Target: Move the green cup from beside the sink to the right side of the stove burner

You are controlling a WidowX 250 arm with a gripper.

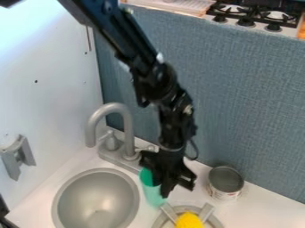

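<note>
A blue-grey panel (238, 102) with a woven look rises behind the white counter (259, 209), and a smooth white wall (47, 89) closes the left side. The black arm (146, 67) slants down from the upper left and bends to nearly vertical, bringing its gripper (172, 183) over the counter. Next in size is the round, dull-silver sink (95, 198) at the lower left, with the curved grey faucet (127, 122) on its base behind it. Near the bottom edge lies a round grey dish (216, 221) with two pale bars angled over it, and to the right of the gripper stands an open metal can (225, 180) with a printed side. Smaller in width is the green container (152, 193), right of the sink and just above the round dish, partly behind the gripper. Its long axis runs mostly up and down the view, the upper end slightly left and the lower end slightly right. It looks like a slim, rounded cylinder, deeper green at the top and paler, milky teal below, plain-sided where it shows. The gripper overlaps its right side; whether the claw is apart, together or clamped on it, I cannot tell. Smallest is a bright yellow lump (189, 220) on the dish.
</note>
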